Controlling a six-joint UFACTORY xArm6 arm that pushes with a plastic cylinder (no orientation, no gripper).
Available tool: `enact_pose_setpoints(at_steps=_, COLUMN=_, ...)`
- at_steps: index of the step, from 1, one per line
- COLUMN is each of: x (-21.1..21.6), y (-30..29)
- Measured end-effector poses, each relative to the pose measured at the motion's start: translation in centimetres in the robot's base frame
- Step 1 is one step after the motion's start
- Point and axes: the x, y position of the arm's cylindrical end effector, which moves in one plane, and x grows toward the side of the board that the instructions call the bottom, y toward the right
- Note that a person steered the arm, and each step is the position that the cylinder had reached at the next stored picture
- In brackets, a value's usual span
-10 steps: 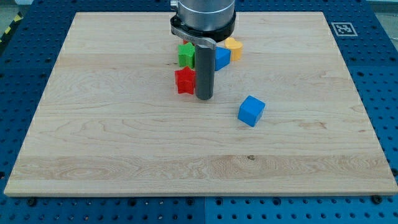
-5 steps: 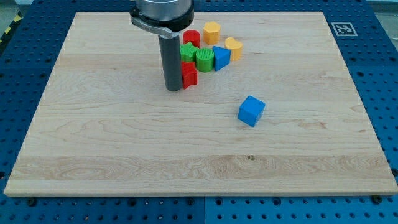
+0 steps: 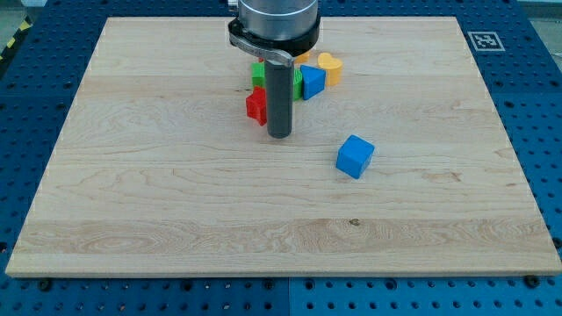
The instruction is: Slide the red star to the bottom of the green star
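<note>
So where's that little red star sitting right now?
The red star sits in the upper middle of the board, just below the green star, at the left edge of the block cluster. My tip stands at its right side, slightly lower in the view.

red star (image 3: pixel 255 105), green star (image 3: pixel 258 73), blue cube (image 3: pixel 355 156), pale wood board (image 3: pixel 158 193)

- The scene is seen through a single camera view, set high at the near edge of the wooden board (image 3: pixel 176 219) and tilted down and forward.
- The whole board is framed at middle range, with blue perforated table (image 3: pixel 544 132) around it.
- The arm's housing (image 3: pixel 274 22) is cut off at the view's top.
</note>
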Motion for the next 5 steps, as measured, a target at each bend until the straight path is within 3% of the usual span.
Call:
enact_pose_setpoints(at_steps=3, x=1.7, y=-1.4)
enact_pose_setpoints(at_steps=5, x=-1.0, y=-3.7)
